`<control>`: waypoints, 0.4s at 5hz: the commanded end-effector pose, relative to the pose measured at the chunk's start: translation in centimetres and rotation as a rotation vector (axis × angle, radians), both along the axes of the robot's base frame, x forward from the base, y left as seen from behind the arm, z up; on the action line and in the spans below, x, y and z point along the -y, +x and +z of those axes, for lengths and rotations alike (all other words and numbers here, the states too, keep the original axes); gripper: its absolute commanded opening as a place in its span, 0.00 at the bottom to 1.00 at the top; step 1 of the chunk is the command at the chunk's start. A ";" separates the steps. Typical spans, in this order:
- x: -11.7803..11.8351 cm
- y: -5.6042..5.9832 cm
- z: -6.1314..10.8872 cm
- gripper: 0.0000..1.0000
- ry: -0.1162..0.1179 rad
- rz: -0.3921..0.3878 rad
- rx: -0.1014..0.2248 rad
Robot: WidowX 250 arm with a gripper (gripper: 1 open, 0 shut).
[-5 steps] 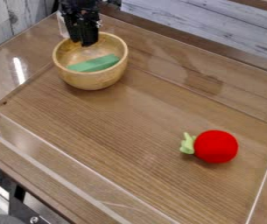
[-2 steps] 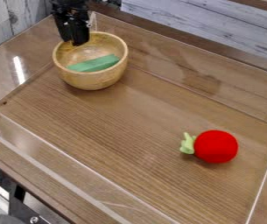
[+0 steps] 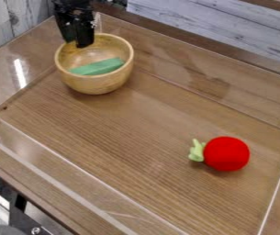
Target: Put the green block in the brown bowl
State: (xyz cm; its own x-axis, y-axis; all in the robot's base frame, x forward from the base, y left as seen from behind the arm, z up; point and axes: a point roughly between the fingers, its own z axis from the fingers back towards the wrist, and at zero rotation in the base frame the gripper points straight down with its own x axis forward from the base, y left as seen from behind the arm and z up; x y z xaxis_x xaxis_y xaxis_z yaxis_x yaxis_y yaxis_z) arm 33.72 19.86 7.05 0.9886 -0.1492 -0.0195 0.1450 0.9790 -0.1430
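Observation:
The green block (image 3: 95,67) lies flat inside the brown bowl (image 3: 70,83), a tan wooden bowl at the back left of the table. My gripper (image 3: 77,39) hangs just above the bowl's far left rim, clear of the block, and carries nothing. Its dark fingers point down and blur together against the dark arm, so the gap between them does not show.
A red round toy with a pale green leaf (image 3: 224,153) lies at the front right. Clear plastic walls (image 3: 56,147) run along the table's front and left sides. A grey plank wall stands behind the table.
The gripper has shifted left and slightly up, from over the bowl's middle to its far left rim. The green block stayed in the bowl.

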 end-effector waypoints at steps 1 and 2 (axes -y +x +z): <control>-0.1 0.9 1.2 1.00 0.034 -0.015 0.047; -0.7 0.8 1.1 1.00 0.038 -0.054 0.052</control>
State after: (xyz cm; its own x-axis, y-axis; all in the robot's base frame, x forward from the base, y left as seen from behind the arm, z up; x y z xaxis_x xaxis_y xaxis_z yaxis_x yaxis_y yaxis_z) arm 34.01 19.60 6.02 0.9787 -0.2041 -0.0219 0.1987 0.9689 -0.1477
